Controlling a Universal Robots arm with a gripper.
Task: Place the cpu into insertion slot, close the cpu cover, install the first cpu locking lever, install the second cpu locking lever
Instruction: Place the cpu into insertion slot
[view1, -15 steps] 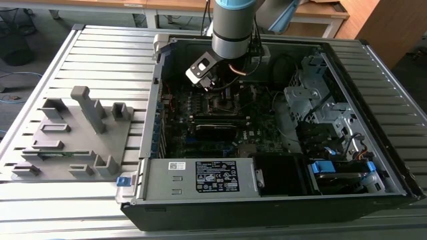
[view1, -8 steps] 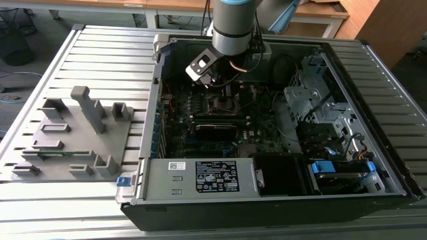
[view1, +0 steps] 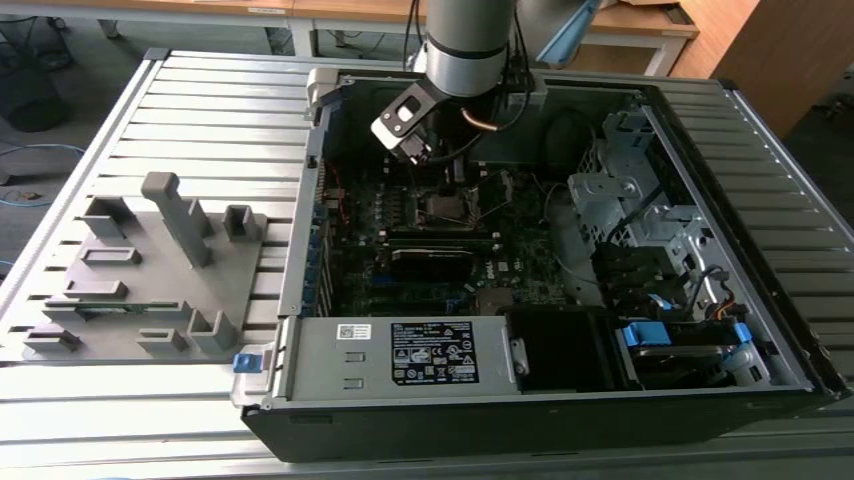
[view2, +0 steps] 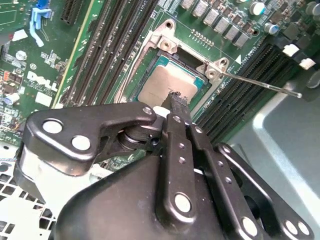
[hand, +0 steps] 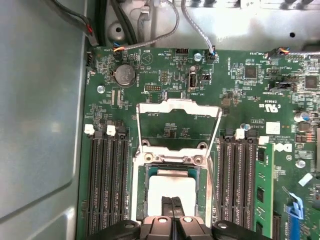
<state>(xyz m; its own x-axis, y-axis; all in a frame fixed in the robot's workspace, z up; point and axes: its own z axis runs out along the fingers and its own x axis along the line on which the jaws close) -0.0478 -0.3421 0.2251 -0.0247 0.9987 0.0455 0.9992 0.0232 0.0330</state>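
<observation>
A: Is the cpu (hand: 170, 186) seated?
B: Yes, in the insertion slot (hand: 141, 190); the gripper (hand: 172, 202), clenched and empty, sits at its edge
A: What remains?
B: The cpu cover (hand: 179, 106) stands open and the locking levers (view2: 260, 83) look unlatched, so those steps, I'd judge

In the second wrist view the gripper (view2: 177, 99) hid one edge of the cpu (view2: 167, 84) and that side of the insertion slot (view2: 180, 59). Its own body ran off the picture's edge. In the first wrist view the picture's edge cut off the insertion slot (hand: 141, 185) and the gripper (hand: 172, 201), whose fingers covered part of the cpu (hand: 170, 184). Whether the fingertips touched the cpu could not be told. In the exterior view the arm (view1: 467, 45) was cut off at the top edge and hid part of the computer case's (view1: 534, 425) far wall. The insertion slot (view1: 447, 207) was too small there to show its contents.
</observation>
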